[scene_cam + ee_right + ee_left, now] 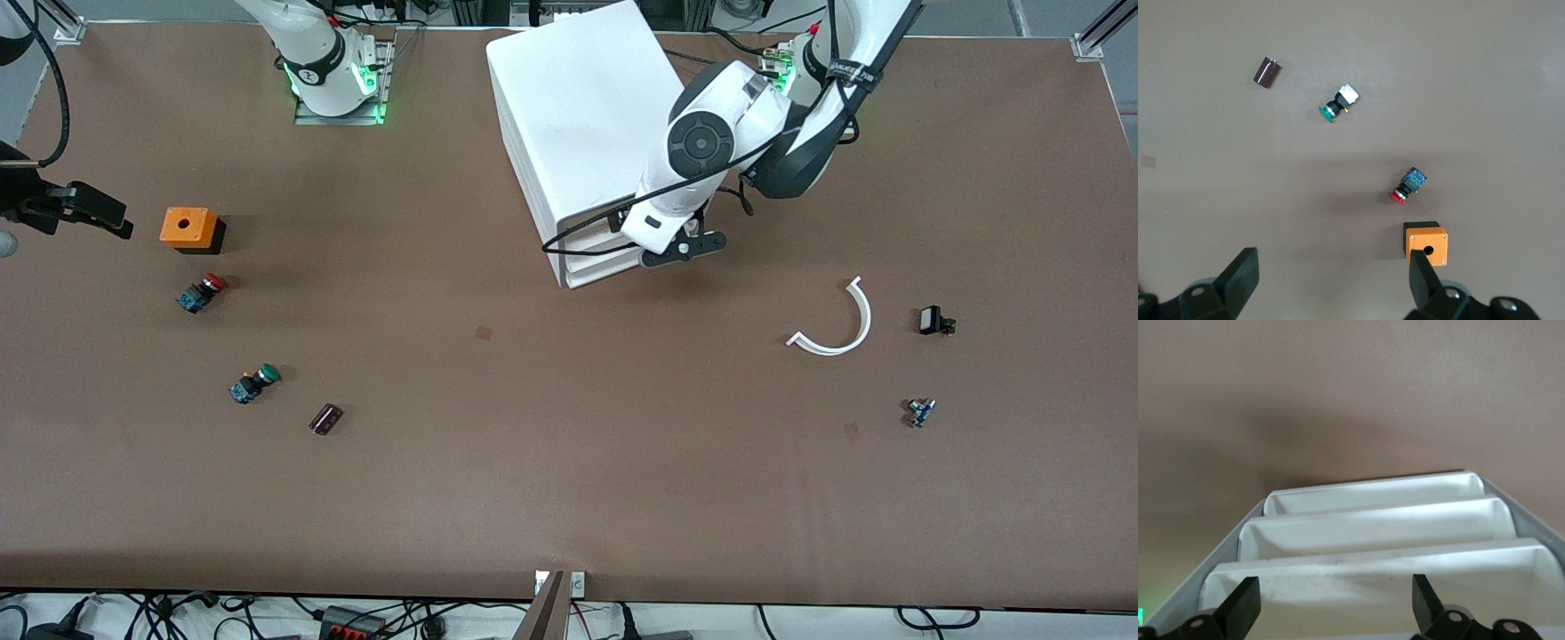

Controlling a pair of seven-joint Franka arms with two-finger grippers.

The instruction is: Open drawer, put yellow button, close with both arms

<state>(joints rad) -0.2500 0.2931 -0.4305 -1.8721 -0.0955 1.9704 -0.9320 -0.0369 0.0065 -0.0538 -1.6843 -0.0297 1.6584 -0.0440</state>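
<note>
The left tool [1335,600], fingers spread, hangs over the drawer [1371,561] in the front view's upper middle, its front lip running crosswise between them, while the right tool [1331,277], likewise spread, waits at the frame's edge; no yellow button shows.

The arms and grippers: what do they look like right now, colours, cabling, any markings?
Both arms are white with dark grey joints. The left arm has a round dark grey joint cap, a black cable looped along it and a black strap with white lettering. The right arm wears a black band with a white mark; green lights glow at both bases. The left gripper and right gripper have black fingers.
</note>
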